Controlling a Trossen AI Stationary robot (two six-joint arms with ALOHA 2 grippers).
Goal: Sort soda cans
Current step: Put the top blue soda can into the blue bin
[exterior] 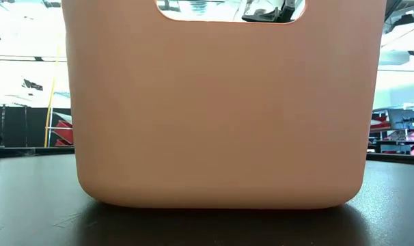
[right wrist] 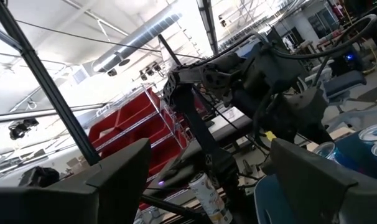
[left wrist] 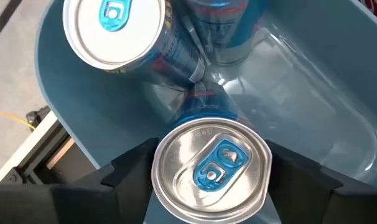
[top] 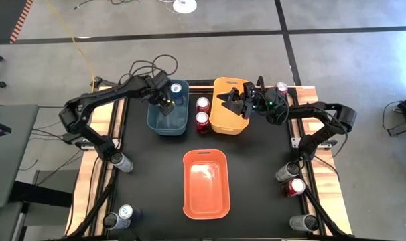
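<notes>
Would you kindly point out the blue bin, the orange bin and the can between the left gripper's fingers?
blue bin (top: 154, 123): high view, its left rim.
orange bin (top: 206, 184): high view, bare floor inside.
can (left wrist: 210, 168): left wrist view, its silver top.

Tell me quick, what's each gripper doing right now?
Left gripper: inside the blue bin, fingers around a blue can; grip or release cannot be told.
Right gripper: open, empty, over the yellow bin.

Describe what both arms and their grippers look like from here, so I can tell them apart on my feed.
Both are dark, jointed arms with black cables looping near the wrists. The left gripper has two flat, dark, angular fingers; the right gripper has the same.
</notes>
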